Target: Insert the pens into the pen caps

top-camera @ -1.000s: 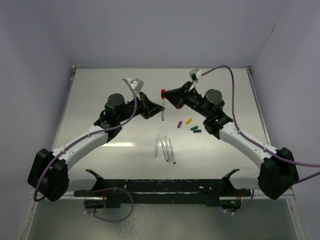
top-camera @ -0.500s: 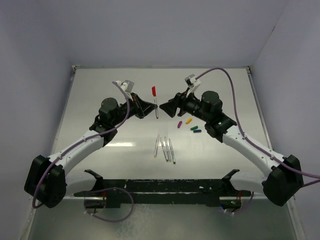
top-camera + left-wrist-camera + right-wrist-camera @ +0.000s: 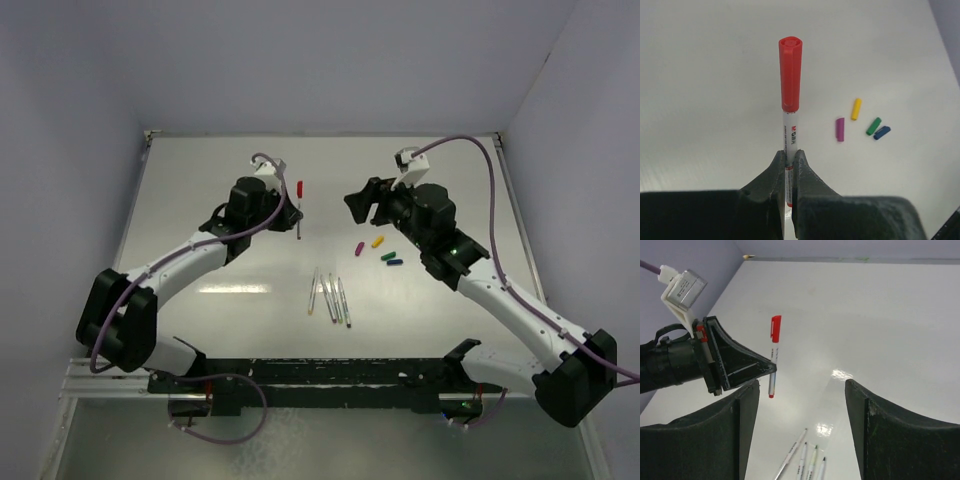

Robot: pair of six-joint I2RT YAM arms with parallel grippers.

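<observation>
So, the thin grey-white marker pen (image 3: 789,130) is pinched low on its barrel by the left end effector (image 3: 790,155), with the two dark fingers (image 3: 772,180) pressed in on either side of it. The bullet-shaped red plastic cap (image 3: 790,75) is seated on the pen's upper end, and a bit of red is also seen at the lower end, below the grip. From the right wrist view the pen is seen held roughly upright. Its lower end doesn't touch the white bench (image 3: 180,200).

The right end effector (image 3: 802,385) is spread wide, fingers far apart. It's pointed at the capped pen from the other side, well apart from it.

Four more slim grey-white pens (image 3: 330,297) are seen lying on the bench in a loose bundle near the middle, closer to the arm bases. Four small loose caps are laid out to the right of them: a purple cap (image 3: 840,129), a yellow cap (image 3: 856,108), a green cap (image 3: 873,126) and a dark blue cap (image 3: 882,132). Green and blue are just beside each other, maybe touching. Purple and yellow are near each other but apart. All four are well clear of both end effectors.
</observation>
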